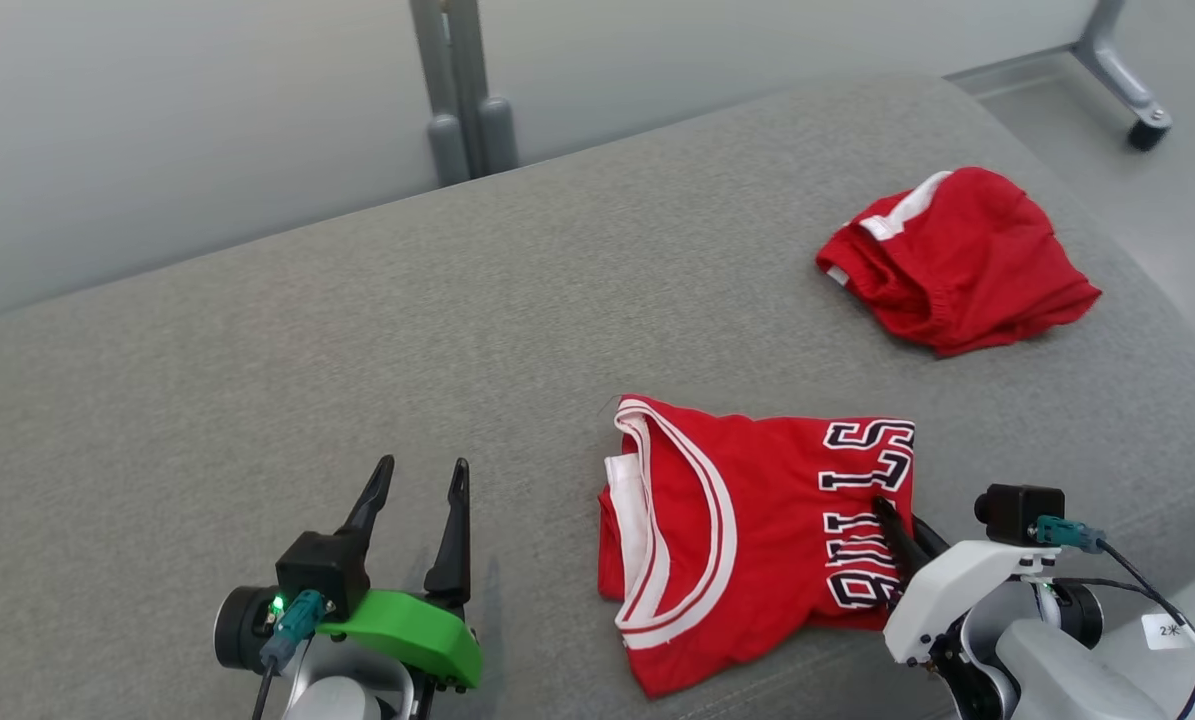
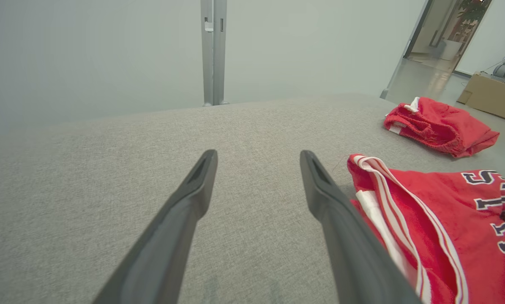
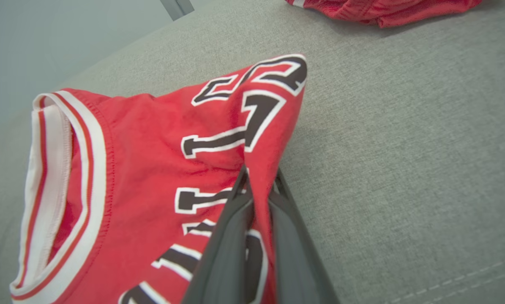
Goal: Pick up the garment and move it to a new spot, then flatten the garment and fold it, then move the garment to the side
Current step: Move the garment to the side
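The garment is a red jersey with white trim and black-and-white letters, lying folded on the grey cushion near its front edge. My right gripper is shut on the jersey's right edge. In the right wrist view the garment has a ridge of cloth pinched between the two fingers of the right gripper. My left gripper stands open over bare cushion, left of the jersey. The left wrist view shows the left gripper with nothing between its fingers and the garment to its right.
A second red garment lies crumpled at the cushion's far right. A grey metal post stands behind the cushion, and a wheeled frame leg is on the floor at the far right. A cardboard box sits beyond.
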Robot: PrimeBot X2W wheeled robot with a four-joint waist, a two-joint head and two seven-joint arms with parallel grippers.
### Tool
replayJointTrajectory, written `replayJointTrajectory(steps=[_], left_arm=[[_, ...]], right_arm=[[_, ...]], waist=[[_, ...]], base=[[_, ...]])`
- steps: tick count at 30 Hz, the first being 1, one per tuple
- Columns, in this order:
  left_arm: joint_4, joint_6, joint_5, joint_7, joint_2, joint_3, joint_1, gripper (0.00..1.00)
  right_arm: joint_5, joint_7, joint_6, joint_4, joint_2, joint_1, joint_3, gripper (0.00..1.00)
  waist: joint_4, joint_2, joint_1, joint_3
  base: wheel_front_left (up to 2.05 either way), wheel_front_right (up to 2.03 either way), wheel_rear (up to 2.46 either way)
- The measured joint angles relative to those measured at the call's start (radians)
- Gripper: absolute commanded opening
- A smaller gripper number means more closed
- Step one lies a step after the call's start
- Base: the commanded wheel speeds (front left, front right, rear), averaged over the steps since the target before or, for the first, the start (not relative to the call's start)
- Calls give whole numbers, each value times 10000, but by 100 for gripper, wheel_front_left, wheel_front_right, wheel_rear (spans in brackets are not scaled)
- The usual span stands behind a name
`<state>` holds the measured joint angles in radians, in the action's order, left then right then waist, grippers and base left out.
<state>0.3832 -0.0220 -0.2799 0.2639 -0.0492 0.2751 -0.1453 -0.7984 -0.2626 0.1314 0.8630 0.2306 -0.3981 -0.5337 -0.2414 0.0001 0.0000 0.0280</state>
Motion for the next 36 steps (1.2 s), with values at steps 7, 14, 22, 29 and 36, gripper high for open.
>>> replayJointTrajectory(steps=[7,14,22,29,36], left_arm=[[-94,0,88,0,8,378,-224,100],[-167,10,-163,0,15,917,-785,100],[-232,88,286,0,19,1122,-1308,100],[-249,75,589,0,15,1014,-1551,100],[-318,42,708,0,12,982,-1699,100]], right_arm=[[-25,0,0,-130,-31,14,-25,0],[134,0,-2,-282,-61,-397,86,0],[761,0,-2,-364,-134,-2557,800,0],[1774,0,-2,531,612,-4714,1887,0],[2608,0,-2,1789,1866,-5760,3160,0]], waist=[[-1358,0,0,140],[-1771,0,0,614],[-1201,0,0,1296],[-431,0,0,2208],[260,0,1,2901]], base=[[0,0,0],[0,0,0],[0,0,0],[0,0,0],[0,0,0]])
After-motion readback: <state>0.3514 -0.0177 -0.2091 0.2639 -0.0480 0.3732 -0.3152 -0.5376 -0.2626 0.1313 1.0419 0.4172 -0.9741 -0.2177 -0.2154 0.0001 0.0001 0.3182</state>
